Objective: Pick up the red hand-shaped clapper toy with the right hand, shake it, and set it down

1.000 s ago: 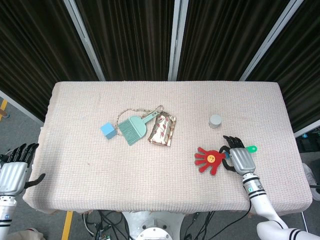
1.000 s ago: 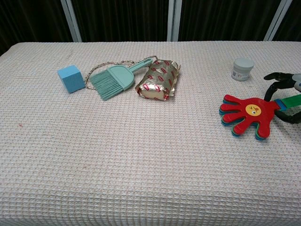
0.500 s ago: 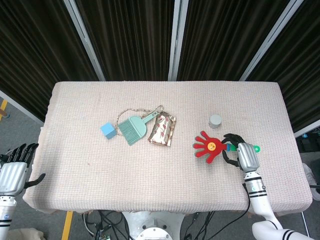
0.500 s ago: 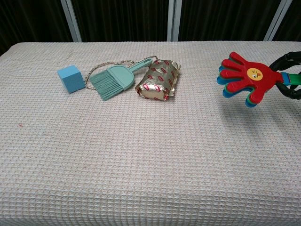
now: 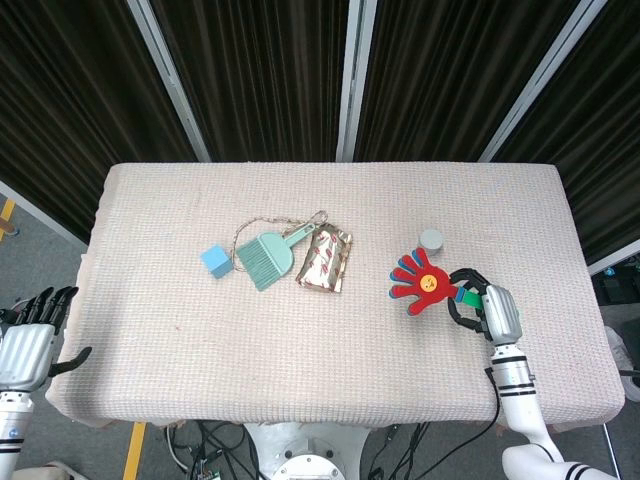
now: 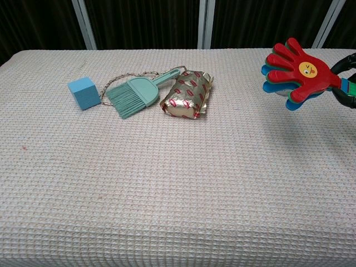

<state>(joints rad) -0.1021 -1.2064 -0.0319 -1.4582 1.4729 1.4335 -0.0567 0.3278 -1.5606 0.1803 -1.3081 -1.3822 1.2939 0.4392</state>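
The red hand-shaped clapper toy (image 5: 421,283) (image 6: 297,72), with a yellow face at its centre and blue layers behind, is up in the air above the table's right side. My right hand (image 5: 491,309) (image 6: 347,83) grips its green handle from the right; the dark fingers wrap the handle. In the chest view only those fingers show at the right edge. My left hand (image 5: 27,343) hangs off the table's near-left corner, fingers apart, holding nothing.
A small grey pot (image 5: 431,239) stands just behind the raised toy. Mid-table lie a teal brush (image 5: 264,256) (image 6: 132,94) with a cord, a foil snack packet (image 5: 325,260) (image 6: 188,94) and a blue cube (image 5: 214,261) (image 6: 83,92). The cloth-covered table (image 5: 300,360) ends close to my right hand.
The clapper has gone from lying on the cloth to being lifted by my right hand, rising and tilting further up over the last half second. The left hand stayed put.
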